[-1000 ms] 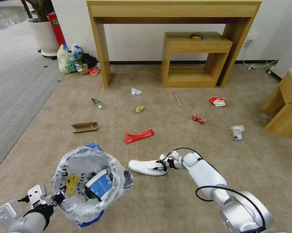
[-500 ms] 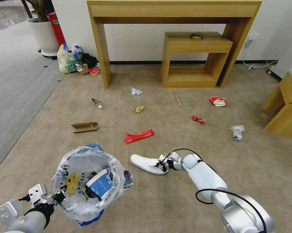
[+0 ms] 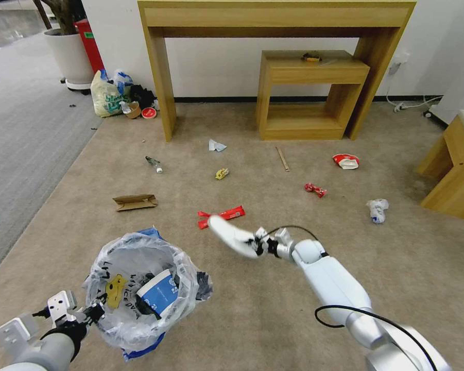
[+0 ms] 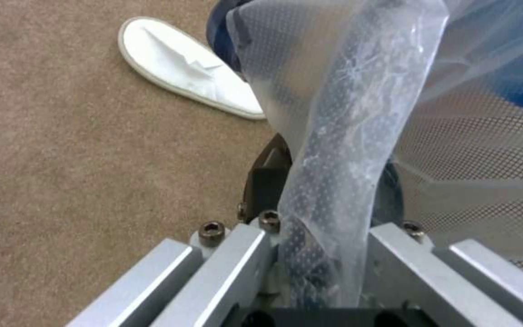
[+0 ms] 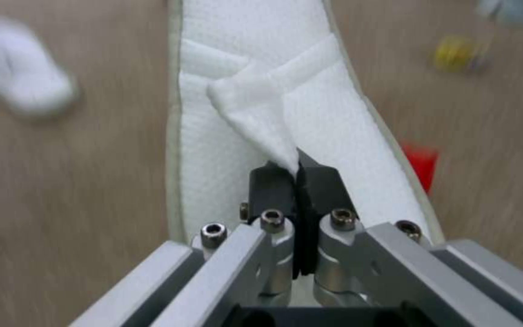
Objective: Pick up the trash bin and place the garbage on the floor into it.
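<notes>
The white slipper (image 5: 286, 113) is matt, waffle-textured cloth. The trash bin (image 3: 139, 288) wears a crinkly, glossy clear plastic liner over dark mesh. The floor (image 3: 273, 319) is short-pile beige carpet. The right gripper (image 5: 298, 181) shows brushed metal and black rubbery pads.

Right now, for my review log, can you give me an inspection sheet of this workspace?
Surface: beige-brown carpet, litter scattered across it.
Job's things: trash bin with clear liner, a blue-white cup inside; one white slipper lifted off the floor, a second slipper lying on the carpet beside the bin.
Clutter: red wrapper, cardboard piece, wooden stick, crumpled cup, yellowish bag by the wall.
Grippers: left hand shut on the bin's rim and liner; right hand shut on the slipper's strap.
Cables: black cable looping along the right arm; white cords by the wall.
Surroundings: wooden console, small shelf unit, potted plant.
</notes>
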Controlling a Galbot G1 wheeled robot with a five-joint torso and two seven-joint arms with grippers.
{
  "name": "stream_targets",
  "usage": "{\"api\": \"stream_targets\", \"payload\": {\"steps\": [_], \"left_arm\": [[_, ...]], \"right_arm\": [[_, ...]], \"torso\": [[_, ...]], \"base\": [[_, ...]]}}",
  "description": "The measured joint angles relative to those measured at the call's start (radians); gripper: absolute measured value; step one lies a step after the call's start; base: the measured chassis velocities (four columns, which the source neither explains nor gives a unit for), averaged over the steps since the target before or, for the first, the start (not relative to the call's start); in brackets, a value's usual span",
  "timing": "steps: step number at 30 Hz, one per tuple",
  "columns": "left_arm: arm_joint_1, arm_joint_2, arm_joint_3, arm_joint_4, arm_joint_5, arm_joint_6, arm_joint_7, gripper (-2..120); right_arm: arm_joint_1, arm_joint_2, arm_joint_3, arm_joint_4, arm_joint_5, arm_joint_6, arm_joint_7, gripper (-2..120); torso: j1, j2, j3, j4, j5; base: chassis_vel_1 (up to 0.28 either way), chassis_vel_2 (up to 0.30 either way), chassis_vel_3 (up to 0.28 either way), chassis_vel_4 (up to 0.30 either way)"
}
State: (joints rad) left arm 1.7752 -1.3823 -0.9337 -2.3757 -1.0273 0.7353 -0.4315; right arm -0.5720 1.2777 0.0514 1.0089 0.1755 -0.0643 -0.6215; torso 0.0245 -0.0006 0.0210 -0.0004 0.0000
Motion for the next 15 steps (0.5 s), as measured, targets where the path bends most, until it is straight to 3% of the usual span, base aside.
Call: {"api": "stream_targets", "payload": {"steps": [1,7,9,15], "left_arm": [[0.000,0.000,0.000,0.000,0.000,0.000,0.000,0],[-0.008,0.010,0.018,0.011,0.013,0.000,-0.003,0],[-0.014,0.019,0.024,0.015,0.015,0.000,-0.005,0],[-0.030,0.038,0.037,0.024,0.012,0.000,-0.016,0]], "right_arm": [[0.000,0.000,0.000,0.000,0.000,0.000,0.000,0],[-0.011,-0.068,-0.018,0.331,0.198,-0.083,0.061,0],[-0.010,-0.089,-0.055,0.442,0.295,-0.122,0.103,0],[0.009,-0.083,-0.169,0.619,0.403,-0.167,0.196,0]], "torso": [[0.000,0.000,0.000,0.0000,0.0000],[0.000,0.000,0.000,0.0002,-0.0005],[0.000,0.000,0.000,0.0000,-0.0001],[0.000,0.000,0.000,0.0000,-0.0002]], "base": [[0.000,0.000,0.000,0.000],[0.000,0.000,0.000,0.000],[0.000,0.000,0.000,0.000],[0.000,0.000,0.000,0.000]]}}
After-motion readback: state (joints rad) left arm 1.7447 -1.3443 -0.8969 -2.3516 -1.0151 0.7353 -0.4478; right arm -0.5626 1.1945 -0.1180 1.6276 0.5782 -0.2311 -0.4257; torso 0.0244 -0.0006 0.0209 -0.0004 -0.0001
